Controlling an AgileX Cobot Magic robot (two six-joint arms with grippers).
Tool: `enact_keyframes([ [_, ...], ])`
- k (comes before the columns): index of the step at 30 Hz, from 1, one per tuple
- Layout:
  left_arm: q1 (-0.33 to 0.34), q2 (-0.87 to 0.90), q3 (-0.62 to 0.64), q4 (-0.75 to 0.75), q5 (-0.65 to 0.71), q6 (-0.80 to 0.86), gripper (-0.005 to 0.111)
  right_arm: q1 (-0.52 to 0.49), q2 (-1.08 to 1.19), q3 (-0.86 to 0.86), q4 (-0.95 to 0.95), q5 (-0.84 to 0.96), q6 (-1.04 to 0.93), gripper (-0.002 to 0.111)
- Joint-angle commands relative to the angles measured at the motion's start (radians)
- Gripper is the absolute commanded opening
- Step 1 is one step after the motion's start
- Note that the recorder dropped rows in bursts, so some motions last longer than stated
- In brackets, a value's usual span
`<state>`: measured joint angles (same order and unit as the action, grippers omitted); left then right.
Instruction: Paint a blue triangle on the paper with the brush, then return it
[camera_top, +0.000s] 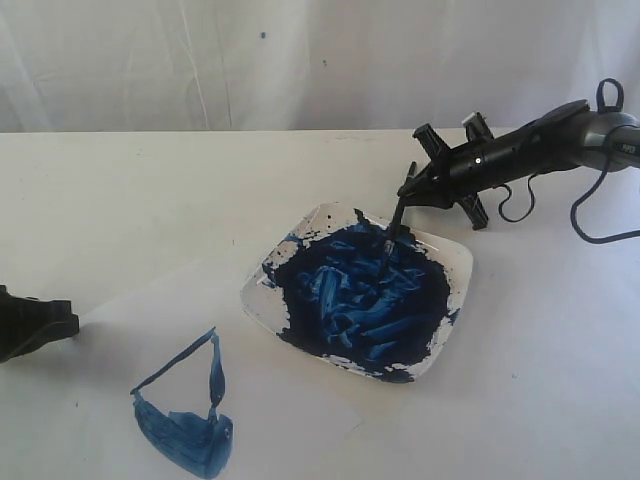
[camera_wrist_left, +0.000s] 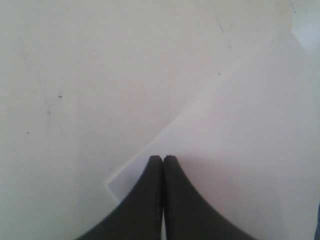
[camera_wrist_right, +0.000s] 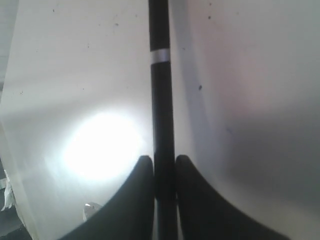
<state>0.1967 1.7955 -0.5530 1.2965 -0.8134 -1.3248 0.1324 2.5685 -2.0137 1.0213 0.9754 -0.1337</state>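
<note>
The brush sits pinched between the right jaws; the left jaws are pressed together.

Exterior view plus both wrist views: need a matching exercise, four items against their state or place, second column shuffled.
Items:
1. brush
2. blue triangle
3. left hand
4. plate

State or place:
A. shut, nothing between the fingers
B. clamped in the right hand, tip down in the paint
C. white rim, middle smeared dark blue
D. on the paper

Pairs: 1-B, 2-D, 3-A, 4-C
</note>
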Motion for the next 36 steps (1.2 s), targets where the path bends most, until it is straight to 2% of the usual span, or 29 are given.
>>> enact_keyframes([
  [1,0.0,0.01,0.005,0.009,0.128,0.006,0.0,0.0,0.045,0.021,-0.077,0.027,-0.013,0.009],
  [8,0.0,0.01,0.005,0.009,0.128,0.006,0.0,0.0,0.025,0.021,-0.072,0.034,-0.045,0.003],
  [17,0.0,0.01,0.005,0.009,0.128,0.006,0.0,0.005,0.005,0.021,-0.072,0.075,-0.075,0.003],
  [36,0.0,0.01,0.005,0.009,0.128,0.006,0.0,0.046,-0.075,0.021,-0.076,0.038,-0.13,0.002],
])
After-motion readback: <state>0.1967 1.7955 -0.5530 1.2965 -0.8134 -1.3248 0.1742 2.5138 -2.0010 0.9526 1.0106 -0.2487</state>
